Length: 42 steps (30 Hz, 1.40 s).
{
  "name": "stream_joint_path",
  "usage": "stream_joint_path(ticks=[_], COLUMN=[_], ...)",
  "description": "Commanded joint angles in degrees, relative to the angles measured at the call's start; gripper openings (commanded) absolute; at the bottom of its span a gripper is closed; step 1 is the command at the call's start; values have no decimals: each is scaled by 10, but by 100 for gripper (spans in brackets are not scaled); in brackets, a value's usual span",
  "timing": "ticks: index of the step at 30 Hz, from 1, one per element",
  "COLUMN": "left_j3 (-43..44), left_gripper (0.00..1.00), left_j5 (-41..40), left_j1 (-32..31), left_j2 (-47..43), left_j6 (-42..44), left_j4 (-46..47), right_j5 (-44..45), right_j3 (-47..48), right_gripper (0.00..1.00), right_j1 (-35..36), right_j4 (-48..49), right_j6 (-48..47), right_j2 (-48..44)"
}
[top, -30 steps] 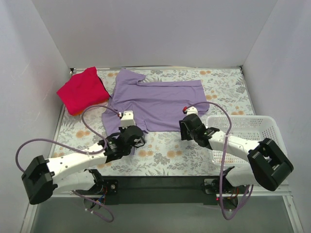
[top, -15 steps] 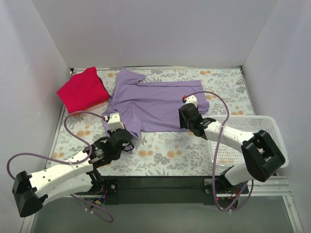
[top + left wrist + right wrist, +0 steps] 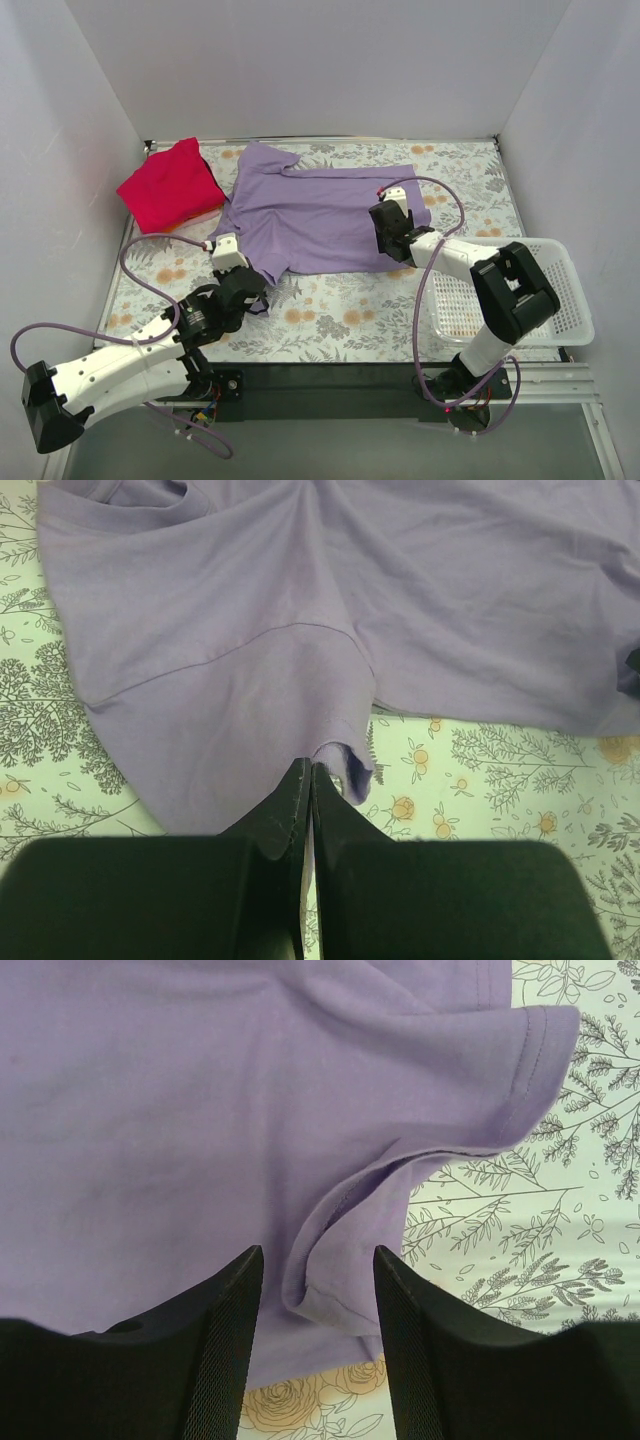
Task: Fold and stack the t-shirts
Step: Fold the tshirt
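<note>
Lavender t-shirt on floral table, white walls

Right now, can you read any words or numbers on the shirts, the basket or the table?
No, there are no words, numbers or signs to read.
The purple t-shirt and the red t-shirt are plain, with no print.
The white basket shows no label.
The table cover has only flowers and leaves.

The left arm and right arm share one look — white link shells, black joint housings, looping purple cables. Behind the jaws sits a white block; fingers matte black, mesh-textured inside.
</note>
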Motion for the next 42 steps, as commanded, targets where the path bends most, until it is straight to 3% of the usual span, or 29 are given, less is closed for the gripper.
stream_joint_path(ticks=[1, 15, 18, 19, 20, 23, 29, 36, 42], left_j3=[10, 23, 23, 23, 24, 30, 79, 156, 201], left_gripper=[0, 0, 0, 0, 0, 0, 0, 0, 0], left_j5=[-27, -44, -48, -49, -49, -59, -111, -156, -149], left_j1=[2, 1, 1, 1, 2, 2, 2, 4, 4], left_j2=[-8, -10, -14, -14, -14, -10, 3, -26, -39], left_j6=[-11, -15, -14, -13, -12, -8, 23, 133, 155], left_j4=[-14, -25, -25, -24, -24, -22, -9, 52, 35], right_j5=[10, 16, 18, 20, 22, 24, 35, 56, 35], right_j3=[15, 12, 14, 16, 19, 32, 72, 73, 63], right_gripper=[43, 37, 26, 12, 3, 1, 1, 1, 1], right_j1=[-1, -6, -8, -9, -9, -9, -9, -9, -9], right_j4=[-15, -49, -50, -50, -50, -55, -88, -129, -169], right_j6=[-2, 4, 2, 2, 2, 0, -17, -22, -17], right_j2=[5, 34, 39, 39, 38, 21, -48, -220, -348])
